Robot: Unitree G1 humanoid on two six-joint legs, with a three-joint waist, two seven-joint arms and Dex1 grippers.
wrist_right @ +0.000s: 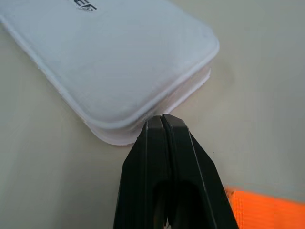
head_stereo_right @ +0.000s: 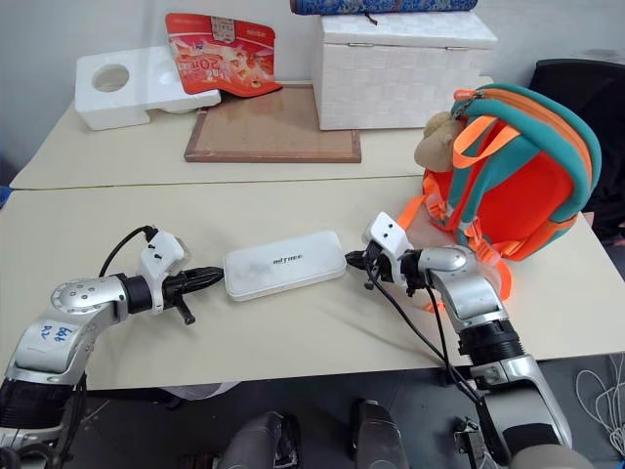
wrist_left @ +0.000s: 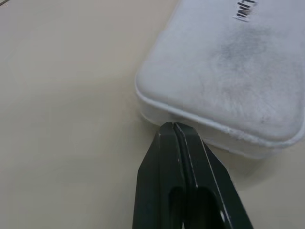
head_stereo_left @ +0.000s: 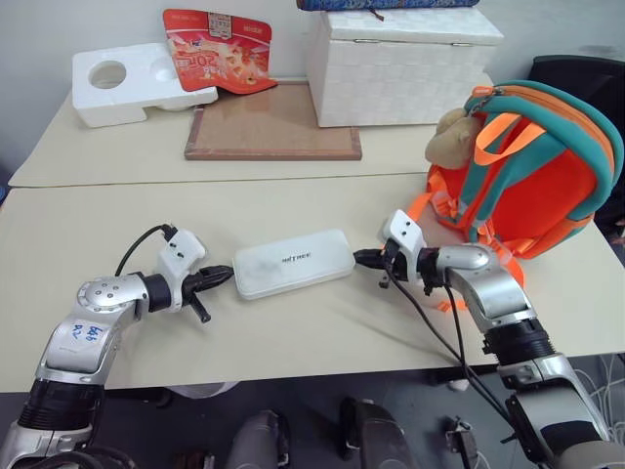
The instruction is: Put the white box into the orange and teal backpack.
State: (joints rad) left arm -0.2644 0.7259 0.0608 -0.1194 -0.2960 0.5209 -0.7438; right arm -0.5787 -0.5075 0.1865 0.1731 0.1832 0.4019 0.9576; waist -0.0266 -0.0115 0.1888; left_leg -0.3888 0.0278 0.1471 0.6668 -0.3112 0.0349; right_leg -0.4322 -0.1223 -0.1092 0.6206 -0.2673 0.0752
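The white box (head_stereo_left: 293, 262) lies flat on the beige table (head_stereo_left: 88, 225), between my two arms. My left gripper (head_stereo_left: 227, 277) is shut, its tip right against the box's left end; the left wrist view shows the closed fingertips (wrist_left: 174, 125) meeting the rim of the box (wrist_left: 228, 71). At the right end of the box (wrist_right: 109, 62), my right gripper (head_stereo_left: 359, 259) is likewise shut with its tip (wrist_right: 161, 117) at the rim. Neither one has the box between its fingers. The orange and teal backpack (head_stereo_left: 532, 176) stands upright at the right, a tan plush toy (head_stereo_left: 451, 137) on it.
On a second table behind stand a white woven chest (head_stereo_left: 400, 63), a white foam block with a round hole (head_stereo_left: 132, 83), a red snack bag (head_stereo_left: 217, 49) and a brown framed board (head_stereo_left: 273, 122). An orange strap (wrist_right: 267, 210) lies near my right gripper.
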